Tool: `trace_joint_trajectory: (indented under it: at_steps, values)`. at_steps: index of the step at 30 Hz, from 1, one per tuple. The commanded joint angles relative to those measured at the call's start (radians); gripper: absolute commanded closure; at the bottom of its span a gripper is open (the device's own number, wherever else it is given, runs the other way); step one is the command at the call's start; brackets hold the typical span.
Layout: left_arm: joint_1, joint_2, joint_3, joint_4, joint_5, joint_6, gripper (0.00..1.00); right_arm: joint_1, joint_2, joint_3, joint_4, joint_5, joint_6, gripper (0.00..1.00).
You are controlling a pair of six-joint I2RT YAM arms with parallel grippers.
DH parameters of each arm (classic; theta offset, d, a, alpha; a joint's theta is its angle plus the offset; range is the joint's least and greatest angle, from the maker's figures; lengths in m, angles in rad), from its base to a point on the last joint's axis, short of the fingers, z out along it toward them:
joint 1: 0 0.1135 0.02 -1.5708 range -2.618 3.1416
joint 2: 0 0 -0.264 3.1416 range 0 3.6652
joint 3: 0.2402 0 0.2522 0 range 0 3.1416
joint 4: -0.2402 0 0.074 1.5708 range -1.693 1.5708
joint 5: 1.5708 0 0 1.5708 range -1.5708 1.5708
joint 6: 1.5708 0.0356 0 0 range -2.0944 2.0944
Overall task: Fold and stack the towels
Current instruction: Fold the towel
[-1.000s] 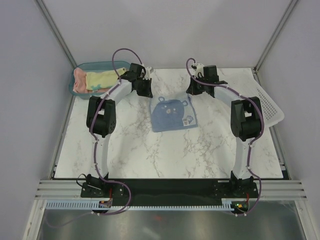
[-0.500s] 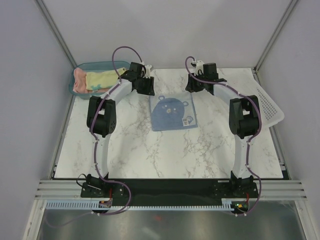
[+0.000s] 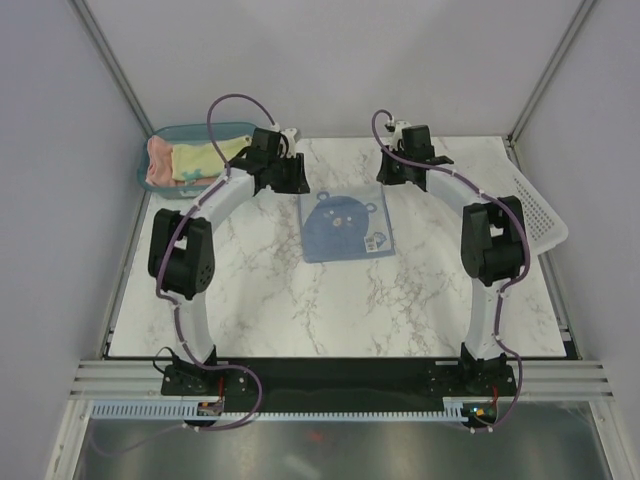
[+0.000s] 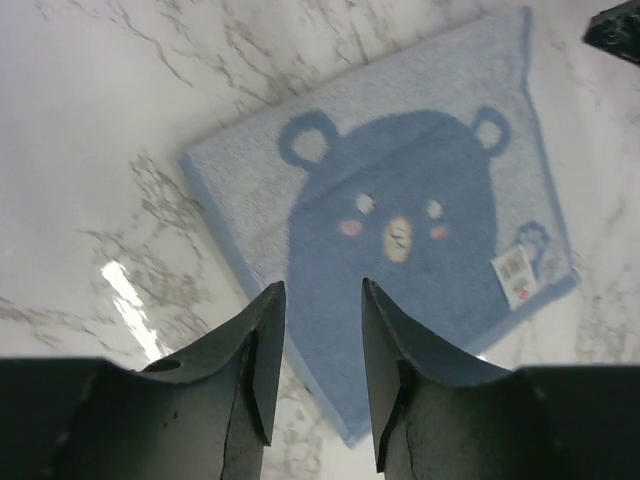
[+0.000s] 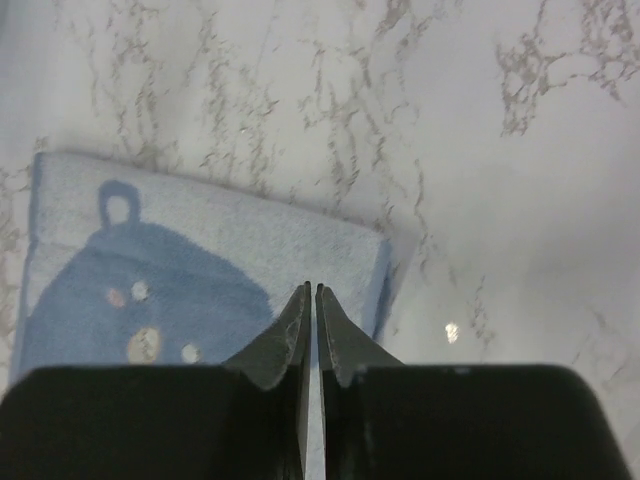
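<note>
A light blue towel [image 3: 345, 226] with a bear face lies flat, folded into a square, at the table's middle; it also shows in the left wrist view [image 4: 400, 200] and the right wrist view [image 5: 200, 260]. My left gripper [image 3: 290, 180] [image 4: 322, 288] hovers off the towel's far left corner, open, with nothing between its fingers. Above the far right corner my right gripper [image 3: 392, 172] [image 5: 312, 288] has its jaws almost together, empty. A salmon-pink towel [image 3: 157, 160] and a pale yellow towel [image 3: 205, 158] lie in the teal bin [image 3: 190, 130].
The teal bin stands at the table's far left corner, just left of my left wrist. A white perforated basket [image 3: 540, 215] leans at the right edge. Grey walls close in the table on three sides.
Both grippers opened off the blue towel's far corners and the left one drew back; the right one has closed again. The left arm's elbow swung out to the left.
</note>
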Motion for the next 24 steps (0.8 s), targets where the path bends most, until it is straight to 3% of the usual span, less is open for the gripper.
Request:
trace_joint_trajectory:
  at_steps: [1, 5, 9, 24]
  values:
    - [-0.068, -0.159, -0.155, 0.097, 0.071, -0.160, 0.57, 0.061, -0.146, -0.066, -0.033, 0.019, 0.080, 0.91]
    - [-0.154, -0.227, -0.340, 0.152, 0.071, -0.235, 0.65, 0.070, -0.237, -0.253, -0.038, 0.042, 0.181, 0.99]
    - [-0.220, -0.254, -0.460, 0.167, 0.023, -0.283, 0.71, 0.090, -0.301, -0.394, -0.026, 0.058, 0.176, 1.00]
    - [-0.224, -0.460, -0.753, 0.126, -0.153, -0.423, 0.74, 0.274, -0.568, -0.879, 0.155, 0.177, 0.353, 1.00]
